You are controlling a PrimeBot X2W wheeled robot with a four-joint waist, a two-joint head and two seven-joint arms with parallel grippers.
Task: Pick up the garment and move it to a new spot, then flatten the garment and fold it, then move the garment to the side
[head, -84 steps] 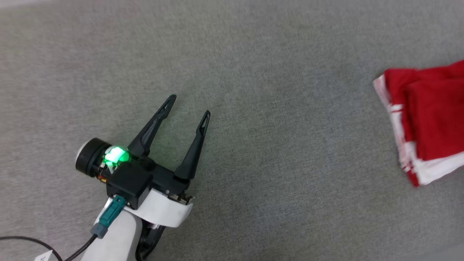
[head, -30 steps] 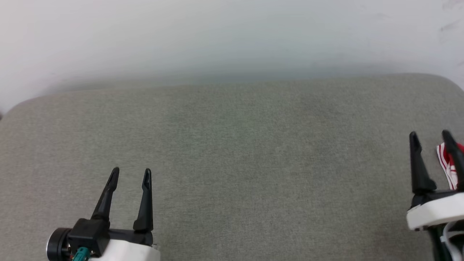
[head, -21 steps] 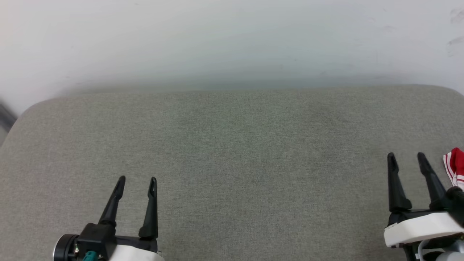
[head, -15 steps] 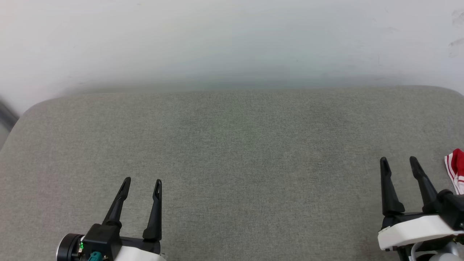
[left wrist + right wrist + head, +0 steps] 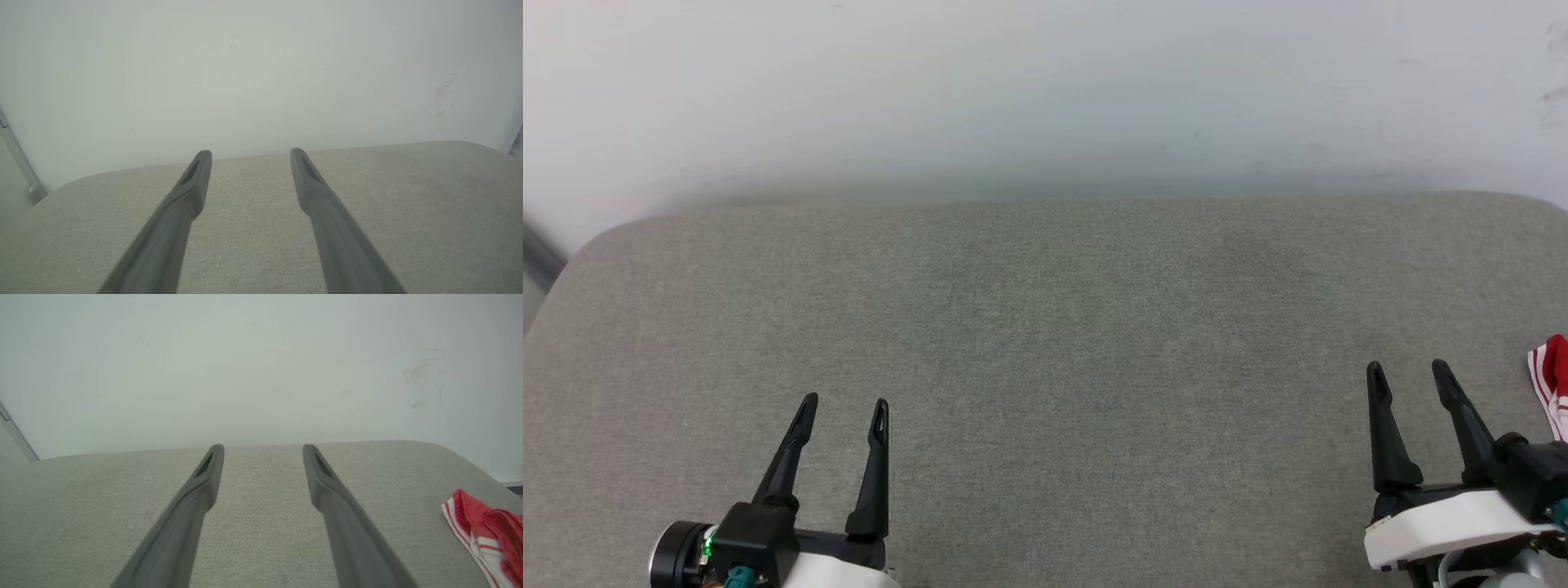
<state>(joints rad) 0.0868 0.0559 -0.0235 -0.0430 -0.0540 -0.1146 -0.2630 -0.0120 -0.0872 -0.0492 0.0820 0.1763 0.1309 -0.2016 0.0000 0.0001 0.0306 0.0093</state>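
A corner of the red garment (image 5: 1555, 376) with red-white striped trim lies on the grey padded surface at the far right edge of the head view. The right wrist view has the garment (image 5: 486, 531) at its lower right, folded and cut off by the frame. My right gripper (image 5: 1405, 372) hovers open just left of it, holding nothing; the right gripper (image 5: 263, 451) points toward the wall. At the lower left my left gripper (image 5: 844, 405) is open and empty, far from the cloth. The left gripper (image 5: 250, 154) faces the surface's far edge.
The grey fabric-covered surface (image 5: 1045, 327) with rounded far corners stands against a white wall (image 5: 1045, 90). A pale vertical strip (image 5: 16, 155) runs down the wall at the left of the left wrist view.
The head camera swung up from the surface to the wall, so the garment slid to the right edge. Over the last second the right gripper drew back slightly and shifted left.
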